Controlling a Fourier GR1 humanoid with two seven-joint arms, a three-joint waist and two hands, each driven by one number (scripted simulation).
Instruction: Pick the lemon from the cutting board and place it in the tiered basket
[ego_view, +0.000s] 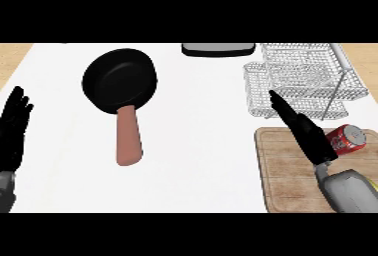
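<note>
A wooden cutting board (284, 185) lies at the lower right of the white counter. A sliver of the lemon shows on it, mostly hidden by my right arm; a red can (347, 139) stands upright on the board's far right corner. My right hand (303, 132) hovers over the board just left of the can, open, with straight fingers pointing up-left toward the wire tiered basket (295, 75). Its fingertips overlap the basket's near rim in the view. The basket stands at the upper right. My left hand (15, 127) rests open at the left edge, fingers up.
A black frying pan (119, 77) with a salmon-coloured handle (128, 137) lies left of the middle, handle toward me. A flat grey and black object (218, 48) sits at the counter's far edge. Wooden floor shows beyond both far corners.
</note>
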